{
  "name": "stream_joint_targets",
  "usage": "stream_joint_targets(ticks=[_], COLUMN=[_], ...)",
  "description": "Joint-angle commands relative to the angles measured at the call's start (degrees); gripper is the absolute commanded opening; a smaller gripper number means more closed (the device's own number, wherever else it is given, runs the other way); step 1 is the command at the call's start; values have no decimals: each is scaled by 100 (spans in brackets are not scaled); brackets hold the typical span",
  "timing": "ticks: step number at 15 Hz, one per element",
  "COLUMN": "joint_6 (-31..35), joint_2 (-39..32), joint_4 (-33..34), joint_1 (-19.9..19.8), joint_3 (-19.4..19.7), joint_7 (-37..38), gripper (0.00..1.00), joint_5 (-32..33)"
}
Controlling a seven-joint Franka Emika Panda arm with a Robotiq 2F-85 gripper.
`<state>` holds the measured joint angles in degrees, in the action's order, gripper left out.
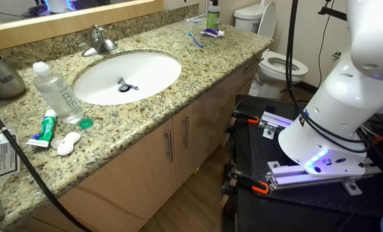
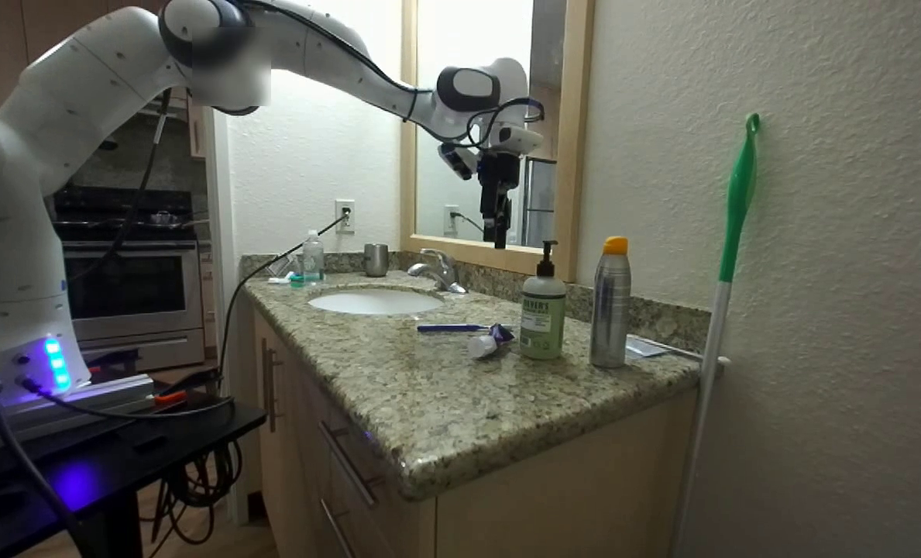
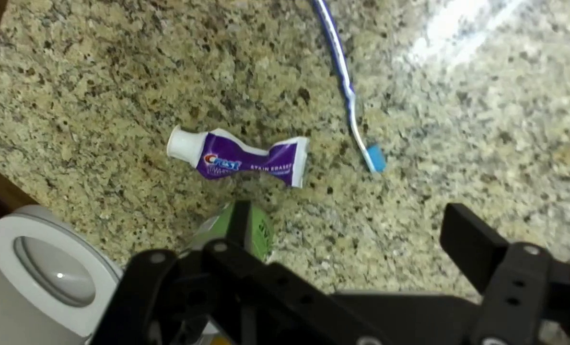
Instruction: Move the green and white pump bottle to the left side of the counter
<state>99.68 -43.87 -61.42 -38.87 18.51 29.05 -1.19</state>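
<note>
Green plastic pump bottle (image 2: 543, 329) with white label and black pump head: upright on speckled beige granite counter (image 2: 452, 407), just right of centre in an exterior view. Black two-fingered gripper (image 3: 349, 218): fingers spread wide apart, low in wrist view.

rounded white arm (image 2: 321, 58) | black cables (image 1: 288, 64) | blue light strip (image 1: 316, 157) | black pincer (image 3: 351, 225)
</note>
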Motion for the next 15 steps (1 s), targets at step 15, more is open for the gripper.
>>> stream_joint_targets(ticks=[15], joint_6=[-1918], joint_2=[-458], joint_4=[1602], joint_1=[-993], joint_3=[-335], joint_7=[-4753], gripper=[100], joint_5=[131])
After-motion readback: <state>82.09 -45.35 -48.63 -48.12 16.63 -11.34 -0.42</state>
